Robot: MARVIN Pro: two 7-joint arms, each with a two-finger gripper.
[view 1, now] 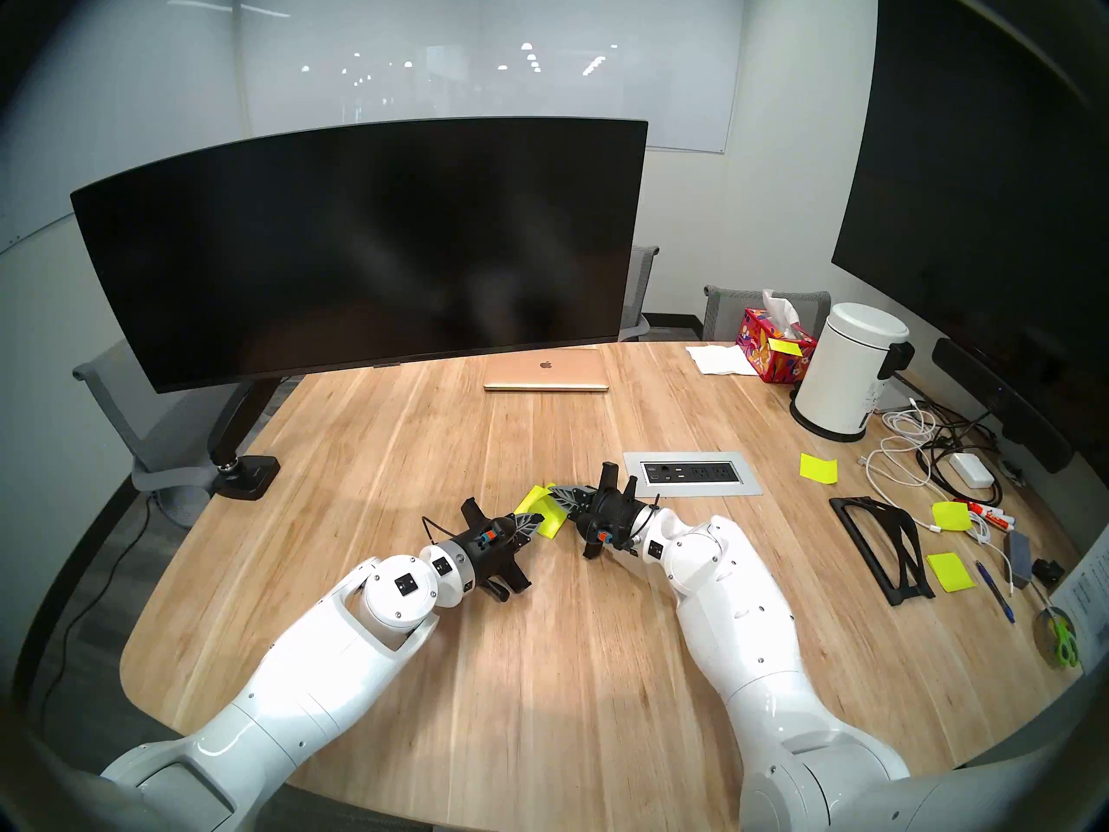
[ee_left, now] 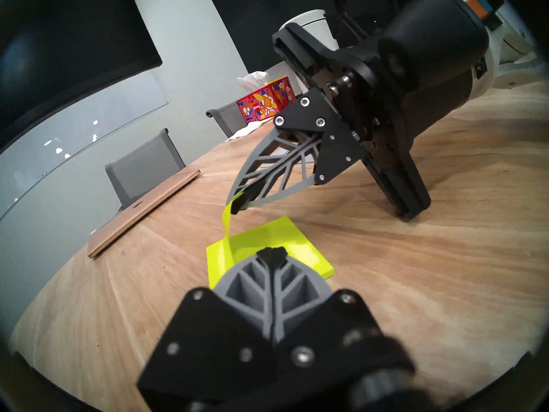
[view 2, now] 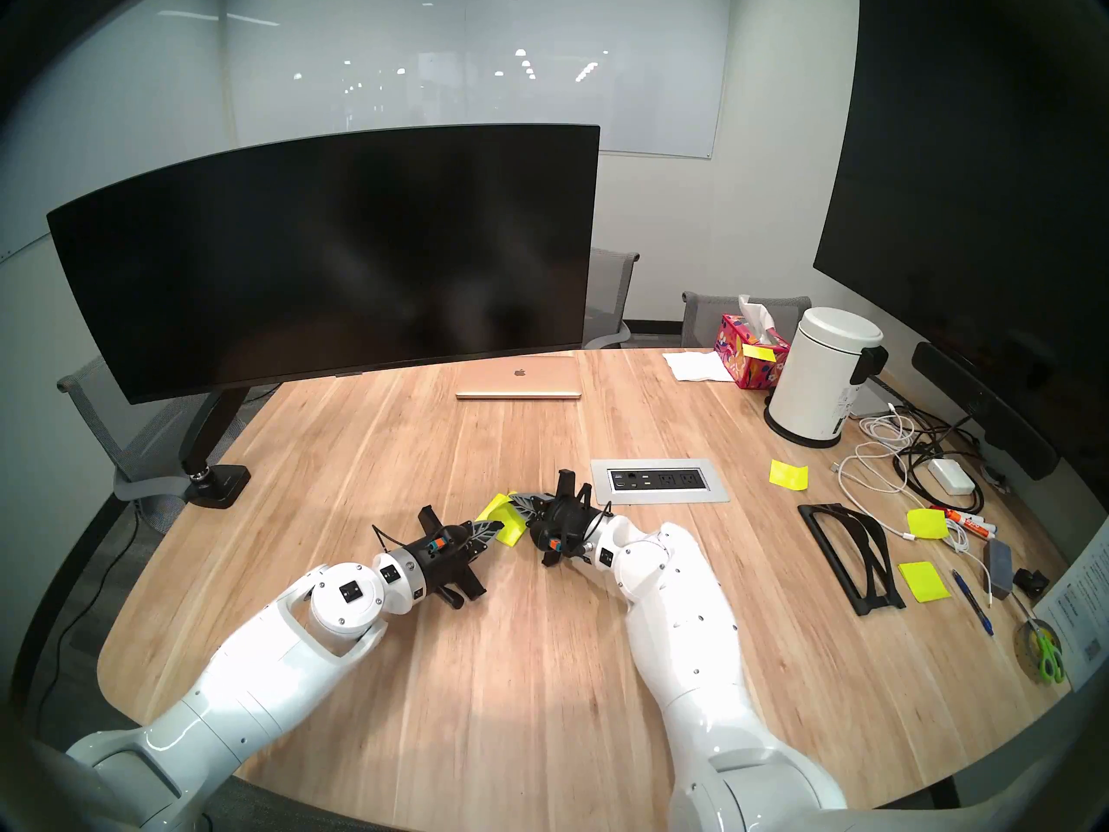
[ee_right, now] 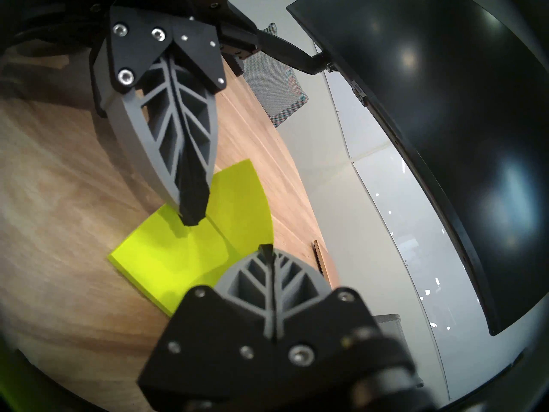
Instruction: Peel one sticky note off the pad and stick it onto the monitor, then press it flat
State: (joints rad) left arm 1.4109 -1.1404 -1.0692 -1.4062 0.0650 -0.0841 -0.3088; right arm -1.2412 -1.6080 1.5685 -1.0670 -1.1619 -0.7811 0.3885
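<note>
The neon yellow-green pad (ee_left: 279, 236) lies on the wooden table in front of the wide curved black monitor (view 1: 360, 254). My left gripper (ee_left: 271, 252) is shut, and its closed tip (ee_right: 193, 218) presses down on the pad (ee_right: 154, 259). My right gripper (ee_left: 237, 206) is shut on the free edge of the top sticky note (ee_left: 227, 224). The note (ee_right: 243, 203) curls up off the stack while its other edge still clings to the pad. In the head view both grippers (view 1: 537, 520) (view 1: 552, 491) meet over the pad (view 1: 551, 526).
A closed gold laptop (view 1: 546, 371) lies under the monitor. A power outlet panel (view 1: 690, 473) sits just right of the grippers. At the far right are a tissue box (view 1: 774, 344), a white bin (view 1: 846, 371), loose yellow sheets (view 1: 818, 468), a black stand (view 1: 882, 542) and cables.
</note>
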